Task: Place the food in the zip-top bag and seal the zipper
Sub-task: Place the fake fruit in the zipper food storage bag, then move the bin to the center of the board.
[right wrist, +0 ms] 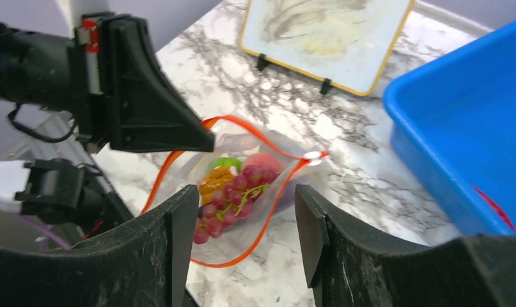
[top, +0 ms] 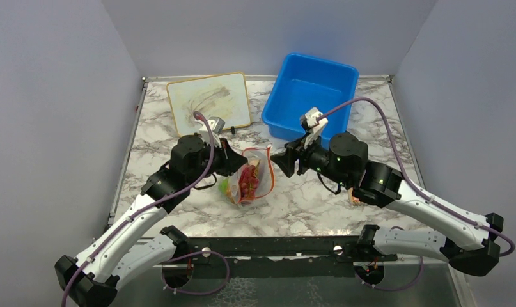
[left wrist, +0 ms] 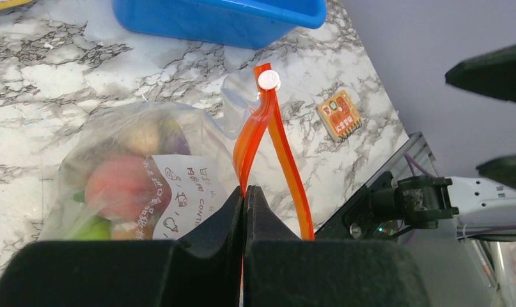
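Marble table [top: 306,198]: seen from above, your right arm covers much of its right side. The blue bin [top: 319,59] at the far right corner is cut off in both wrist views. A sketched whiteboard [top: 210,99] lies at the far left, near the bin.

Between your arms sits the zip-top bag [top: 250,176], its mouth gaping. Cloudy plastic and a printed label blur its contents. You can still pick out the grape bunch [right wrist: 233,192], a peach [left wrist: 117,182], something green and an orange piece.

Your left gripper [left wrist: 243,192] is clamped on the zipper [left wrist: 252,134], and its own body hides the strip below the pinch. Your right gripper [right wrist: 245,211] hangs with jaws parted, gripping nothing, just beside the end of the bag where the white slider [left wrist: 268,79] sits.

A small orange card [left wrist: 339,114] lies on the marble, partly hidden by the right forearm from above. Bare marble runs from the bag to the table's near edge.
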